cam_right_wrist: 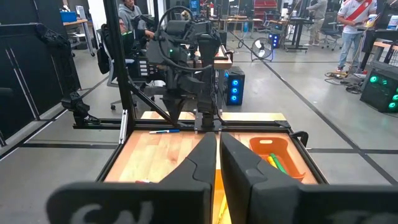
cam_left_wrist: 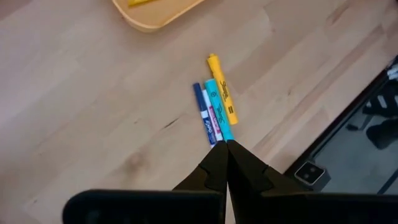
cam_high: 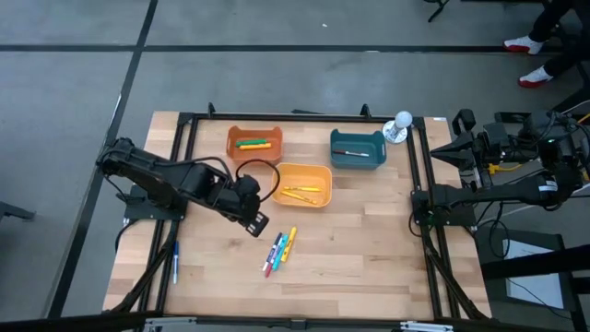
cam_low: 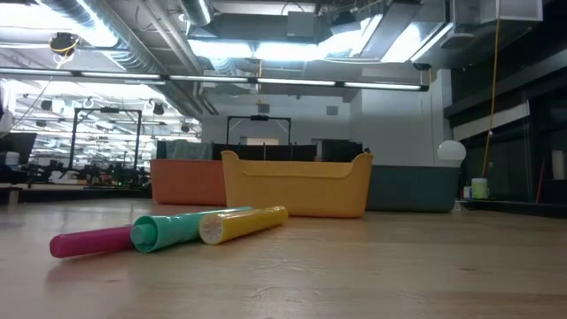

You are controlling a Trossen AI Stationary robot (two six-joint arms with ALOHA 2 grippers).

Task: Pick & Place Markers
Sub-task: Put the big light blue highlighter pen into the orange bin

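Four loose markers [cam_high: 279, 250] lie side by side on the table [cam_high: 369, 258], nearer the front edge than the yellow bin [cam_high: 301, 184] — one yellow, one teal, one pink, one blue. The left gripper [cam_high: 257, 221] hovers beside them, fingers pressed together, empty. Behind the yellow bin stand two more bins — orange [cam_high: 254, 143] and teal [cam_high: 358, 148]. The right gripper [cam_right_wrist: 217, 140] waits at the table's edge, fingers nearly together.
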